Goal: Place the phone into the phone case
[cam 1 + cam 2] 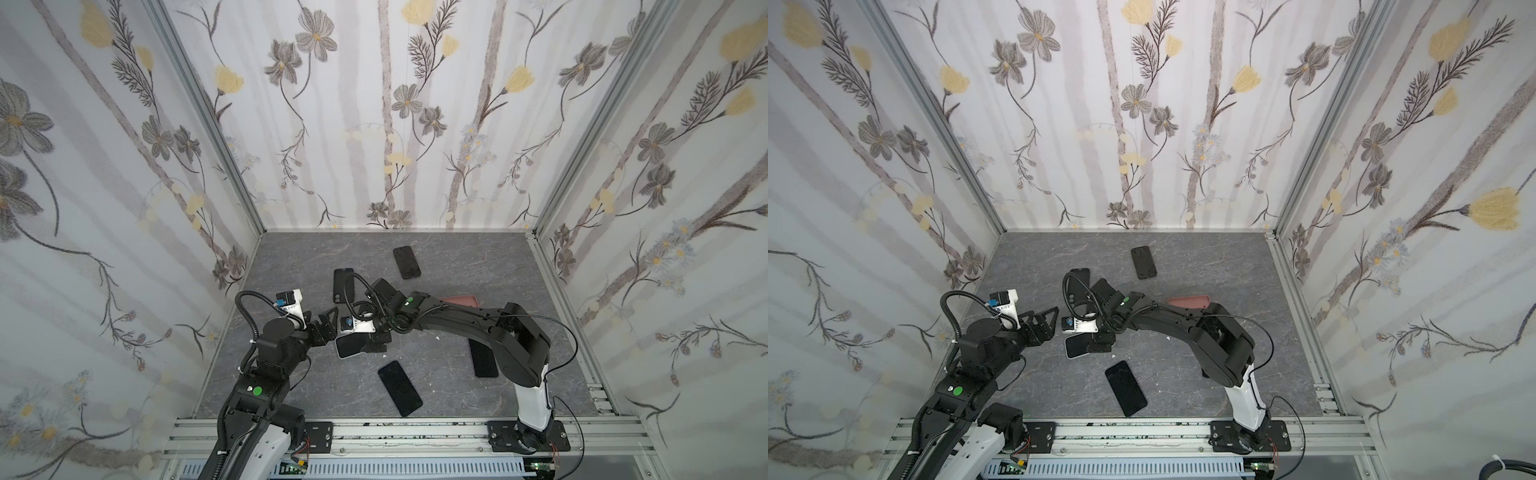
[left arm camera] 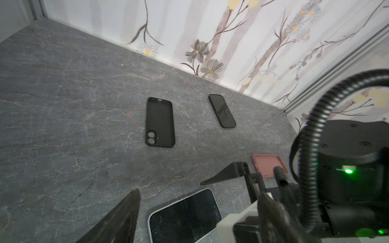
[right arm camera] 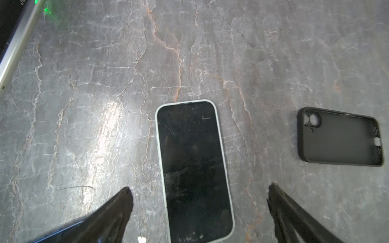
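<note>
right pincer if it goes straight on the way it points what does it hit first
Probably the white-edged phone: it lies flat right ahead of the open right pincer, between its fingers, whose tips would likely land on the table either side. Depth is unclear.

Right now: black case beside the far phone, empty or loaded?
Empty. The black case lies open side up on the table; the left wrist view shows its bare inside, raised rim and open camera cutouts.

Grey marbled tabletop [image 1: 457, 266]: white-rimmed phone [image 3: 194, 168] flat, screen up; empty black case [image 2: 160, 122]; pink case [image 2: 268, 164]; dark phones [image 1: 400, 387] scattered.
</note>
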You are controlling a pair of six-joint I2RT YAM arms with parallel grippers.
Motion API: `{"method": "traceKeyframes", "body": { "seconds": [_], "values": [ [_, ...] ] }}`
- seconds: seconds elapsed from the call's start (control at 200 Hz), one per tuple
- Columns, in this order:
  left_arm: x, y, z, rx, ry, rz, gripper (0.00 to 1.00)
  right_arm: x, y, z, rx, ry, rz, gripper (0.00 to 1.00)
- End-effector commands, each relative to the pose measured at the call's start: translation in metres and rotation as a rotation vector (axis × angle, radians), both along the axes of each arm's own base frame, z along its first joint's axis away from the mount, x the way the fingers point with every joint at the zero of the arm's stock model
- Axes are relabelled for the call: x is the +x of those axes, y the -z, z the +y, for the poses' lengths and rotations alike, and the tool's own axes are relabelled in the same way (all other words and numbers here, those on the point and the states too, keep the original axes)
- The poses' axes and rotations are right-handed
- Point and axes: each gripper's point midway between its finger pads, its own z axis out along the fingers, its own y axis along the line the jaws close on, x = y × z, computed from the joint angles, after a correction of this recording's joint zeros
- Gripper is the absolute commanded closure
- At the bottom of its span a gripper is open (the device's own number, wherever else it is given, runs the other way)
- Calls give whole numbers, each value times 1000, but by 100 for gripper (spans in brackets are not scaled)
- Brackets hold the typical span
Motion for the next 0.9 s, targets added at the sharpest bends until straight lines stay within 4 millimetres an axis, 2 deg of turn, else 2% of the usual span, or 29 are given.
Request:
{"method": "traceKeyframes", "body": {
  "seconds": [0.0,0.18,0.43,0.609,0.894],
  "values": [
    [1,-14,-4,4,27,-66,10,-8,11,2,-35,-53,44,0],
    [1,-18,11,19,-52,-85,9,-7,46,-4,-138,-46,90,0],
    [0,-21,29,36,-147,-102,8,-3,76,-18,-250,-20,72,3],
    [0,-22,32,38,-166,-106,8,-5,84,-25,-300,-16,89,10],
    [0,-21,35,41,-183,-98,8,1,89,-29,-354,-7,74,10]
  ]
}}
